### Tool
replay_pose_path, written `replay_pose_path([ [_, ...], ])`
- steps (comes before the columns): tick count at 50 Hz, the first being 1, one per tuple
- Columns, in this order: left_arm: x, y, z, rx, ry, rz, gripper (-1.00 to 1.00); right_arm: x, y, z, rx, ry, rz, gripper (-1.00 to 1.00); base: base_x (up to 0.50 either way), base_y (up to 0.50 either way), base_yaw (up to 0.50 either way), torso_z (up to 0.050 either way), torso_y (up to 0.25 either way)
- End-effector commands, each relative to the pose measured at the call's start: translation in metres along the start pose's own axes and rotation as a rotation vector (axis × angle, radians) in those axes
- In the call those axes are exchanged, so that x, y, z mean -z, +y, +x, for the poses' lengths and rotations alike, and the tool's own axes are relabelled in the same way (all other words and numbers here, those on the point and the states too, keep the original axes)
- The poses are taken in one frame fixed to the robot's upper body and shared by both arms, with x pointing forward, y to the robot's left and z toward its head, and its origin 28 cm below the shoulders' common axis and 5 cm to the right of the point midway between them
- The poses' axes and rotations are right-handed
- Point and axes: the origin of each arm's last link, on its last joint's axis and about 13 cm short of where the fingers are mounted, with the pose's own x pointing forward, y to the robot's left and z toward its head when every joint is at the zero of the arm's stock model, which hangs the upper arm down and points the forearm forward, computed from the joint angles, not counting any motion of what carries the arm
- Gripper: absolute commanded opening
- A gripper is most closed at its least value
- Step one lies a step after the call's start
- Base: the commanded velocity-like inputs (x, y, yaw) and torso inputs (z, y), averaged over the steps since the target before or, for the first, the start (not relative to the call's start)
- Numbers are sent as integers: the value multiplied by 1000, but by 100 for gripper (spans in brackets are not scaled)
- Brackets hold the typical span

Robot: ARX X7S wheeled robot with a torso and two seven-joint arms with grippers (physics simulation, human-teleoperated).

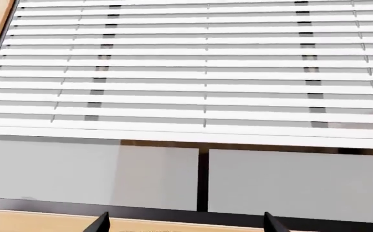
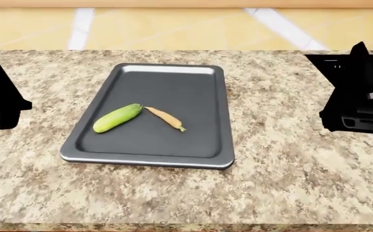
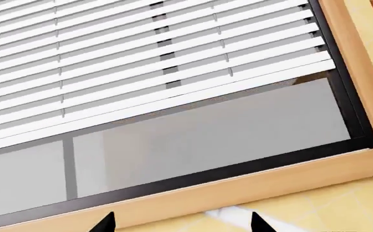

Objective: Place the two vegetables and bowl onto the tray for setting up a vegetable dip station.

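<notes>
The left gripper shows only its two dark fingertips, spread wide apart with nothing between them; its wrist camera looks up at a window with white blinds. The right gripper is the same: two tips held apart and empty, aimed at the blinds and the pale wooden window frame. Both arms seem raised and pulled back to the sides, probably to keep clear of the work area; in the head view they appear only as dark bulks at the left and right edges.

Between them, on the speckled granite counter, lies the dark grey tray. The cucumber rests on the tray's left half, angled, and the carrot lies just beside it toward the middle, its green stem tip pointing toward the robot. Their near ends almost meet in a shallow V; whether they touch I cannot tell. Both sit fully inside the raised rim, leaving the far half of the tray bare, which looks like room for the bowl.

The bowl is not visible in any view, so that part appears not yet done.
</notes>
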Motion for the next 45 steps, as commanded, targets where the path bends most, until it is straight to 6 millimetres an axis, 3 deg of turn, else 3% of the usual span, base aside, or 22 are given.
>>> replay_pose_path([
  [1, 33, -9, -6, -48, -14, -55, 100, 10, -11, -18, 77, -81, 61, 100, 240, -484, 0, 0, 0],
  [8, 36, -10, -5, -43, -4, -49, 100, 10, -11, -16, 96, -87, 48, 100, 199, -493, 0, 0, 0],
  [17, 17, -9, -13, -52, -69, -50, 100, 5, -10, -20, 88, -133, 16, 100, 72, -242, 0, 0, 0],
  [45, 17, -8, -14, -52, -70, -53, 100, 4, -12, -21, 101, -128, 5, 100, -237, -493, 0, 0, 0],
])
